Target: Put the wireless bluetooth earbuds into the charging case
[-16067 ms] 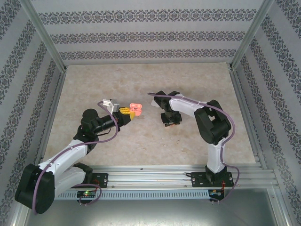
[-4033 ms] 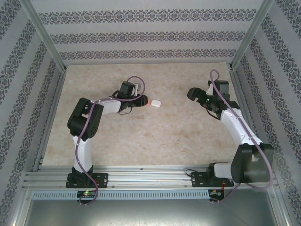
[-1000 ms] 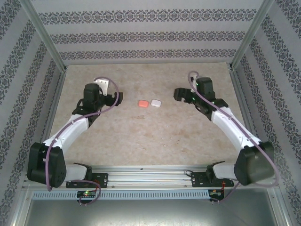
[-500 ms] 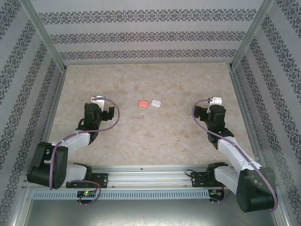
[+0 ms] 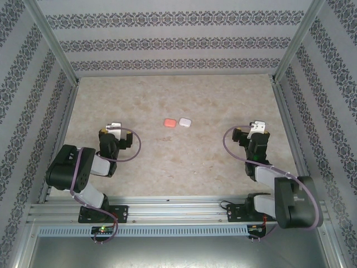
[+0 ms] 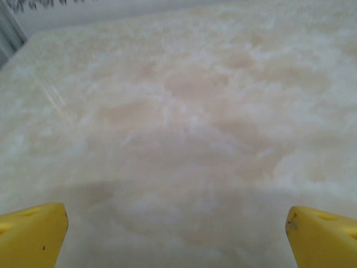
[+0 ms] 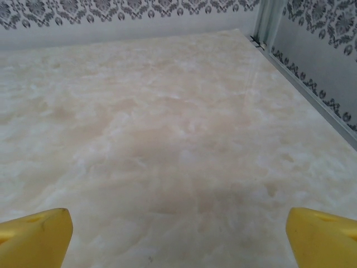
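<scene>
no text, no labels — nothing legible

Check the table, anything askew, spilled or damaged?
Nothing stands out. The coral-orange case and white case lie flat, side by side, looking shut, on the marble table. The left gripper and right gripper are open and empty.

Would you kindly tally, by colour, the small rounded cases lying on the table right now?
coral-orange case: 1
white case: 1
Total: 2
</scene>
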Robot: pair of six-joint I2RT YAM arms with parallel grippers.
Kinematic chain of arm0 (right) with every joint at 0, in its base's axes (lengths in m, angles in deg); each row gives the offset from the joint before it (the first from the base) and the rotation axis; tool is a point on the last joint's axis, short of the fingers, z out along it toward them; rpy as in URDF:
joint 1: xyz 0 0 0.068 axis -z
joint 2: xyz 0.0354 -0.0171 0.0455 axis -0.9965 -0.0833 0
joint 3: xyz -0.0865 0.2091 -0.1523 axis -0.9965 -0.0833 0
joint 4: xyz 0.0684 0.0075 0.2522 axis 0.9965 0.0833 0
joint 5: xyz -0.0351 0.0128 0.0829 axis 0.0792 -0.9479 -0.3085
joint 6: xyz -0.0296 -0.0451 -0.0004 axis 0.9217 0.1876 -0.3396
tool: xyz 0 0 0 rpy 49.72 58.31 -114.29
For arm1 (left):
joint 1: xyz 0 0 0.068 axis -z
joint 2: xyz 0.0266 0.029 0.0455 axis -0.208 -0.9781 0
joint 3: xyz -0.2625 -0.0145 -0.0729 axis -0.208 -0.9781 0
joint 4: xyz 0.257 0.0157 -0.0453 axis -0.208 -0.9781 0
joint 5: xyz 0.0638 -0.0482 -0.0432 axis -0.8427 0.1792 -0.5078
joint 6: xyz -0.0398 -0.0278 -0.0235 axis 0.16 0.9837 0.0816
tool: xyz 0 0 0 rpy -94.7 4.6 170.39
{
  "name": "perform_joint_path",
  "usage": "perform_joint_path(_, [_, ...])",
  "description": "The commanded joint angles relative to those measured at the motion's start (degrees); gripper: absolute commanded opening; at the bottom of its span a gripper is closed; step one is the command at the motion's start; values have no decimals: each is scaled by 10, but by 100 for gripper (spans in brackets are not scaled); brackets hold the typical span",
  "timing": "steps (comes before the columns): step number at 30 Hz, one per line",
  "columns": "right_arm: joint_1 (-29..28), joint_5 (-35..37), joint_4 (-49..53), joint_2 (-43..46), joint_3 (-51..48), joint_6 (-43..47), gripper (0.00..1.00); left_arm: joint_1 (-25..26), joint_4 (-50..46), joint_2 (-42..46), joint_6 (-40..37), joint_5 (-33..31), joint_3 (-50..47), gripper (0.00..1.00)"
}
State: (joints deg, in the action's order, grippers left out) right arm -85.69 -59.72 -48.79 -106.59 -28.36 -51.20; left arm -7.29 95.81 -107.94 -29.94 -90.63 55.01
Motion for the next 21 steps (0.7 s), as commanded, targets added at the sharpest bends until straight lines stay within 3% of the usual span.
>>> perform_joint_path(1, [5, -42, -98, -49, 19, 19, 98, -11, 52, 7, 12, 10, 13, 100])
perform_joint_path(7, [5, -39, -169, -168, 46, 12, 98, -43, -75, 12, 39, 53, 76, 100])
perform_joint_path(9, [2, -29, -73, -143, 77, 14, 98, -47, -75, 11, 40, 58, 76, 100])
perform_joint_path(11, [-2, -20, -113, -159, 74, 17, 98, -47, -74, 11, 40, 58, 76, 100])
perform_joint_path(21, [-12, -18, -80, -151, 84, 30, 98, -47, 1, 11, 50, 26, 36, 100])
